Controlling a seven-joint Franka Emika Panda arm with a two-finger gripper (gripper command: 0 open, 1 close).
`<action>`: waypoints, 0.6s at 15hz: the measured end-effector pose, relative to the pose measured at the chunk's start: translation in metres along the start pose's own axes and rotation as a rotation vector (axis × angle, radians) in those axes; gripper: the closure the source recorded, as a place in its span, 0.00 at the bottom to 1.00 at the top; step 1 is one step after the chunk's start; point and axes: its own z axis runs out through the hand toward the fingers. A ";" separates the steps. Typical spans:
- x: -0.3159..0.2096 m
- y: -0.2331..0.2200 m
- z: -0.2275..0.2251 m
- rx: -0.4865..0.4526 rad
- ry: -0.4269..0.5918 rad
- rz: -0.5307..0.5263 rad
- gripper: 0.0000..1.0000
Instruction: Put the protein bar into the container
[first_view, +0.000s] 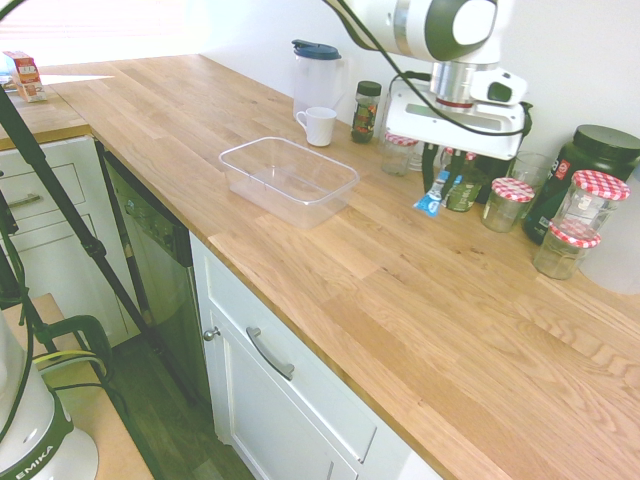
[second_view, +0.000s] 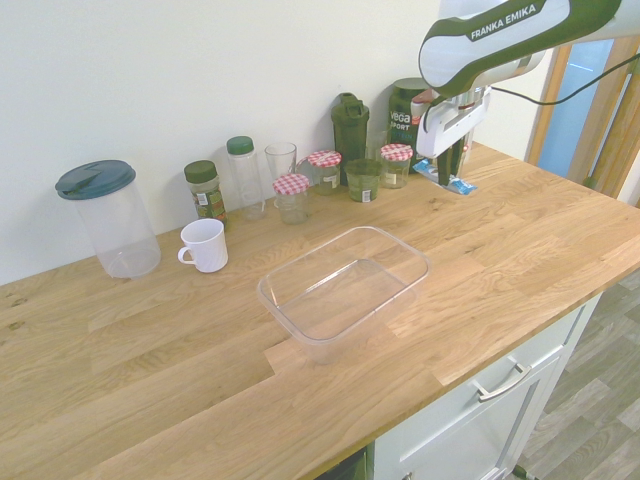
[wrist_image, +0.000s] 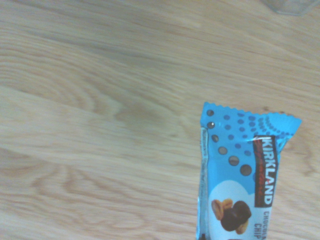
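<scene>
Bright, even daylight fills both exterior views, washing the white wall (second_view: 180, 70) nearly flat. Shadows on the wooden countertop (first_view: 420, 300) are soft and faint; beside the container (second_view: 345, 285) only a pale smudge shows. The far corner of the countertop glares almost white in the first exterior view, where straight edges bow slightly. The wrist view is mildly soft, yet print on the protein bar (wrist_image: 245, 180) reads clearly.

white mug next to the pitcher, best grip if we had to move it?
Take the white mug by its rim wall, from straight above, one jaw inside and one outside. It stands upright with the mouth open upward, and its handle sticks out sideways, away from the glass jars. Grip the side opposite the handle. The pitcher stands close beside it, so a sideways approach looks cramped.
</scene>
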 end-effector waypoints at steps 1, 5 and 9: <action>-0.018 -0.014 -0.004 -0.001 -0.001 -0.005 1.00; -0.083 -0.070 -0.021 0.001 0.022 -0.026 1.00; -0.126 -0.117 -0.026 -0.009 0.037 -0.039 1.00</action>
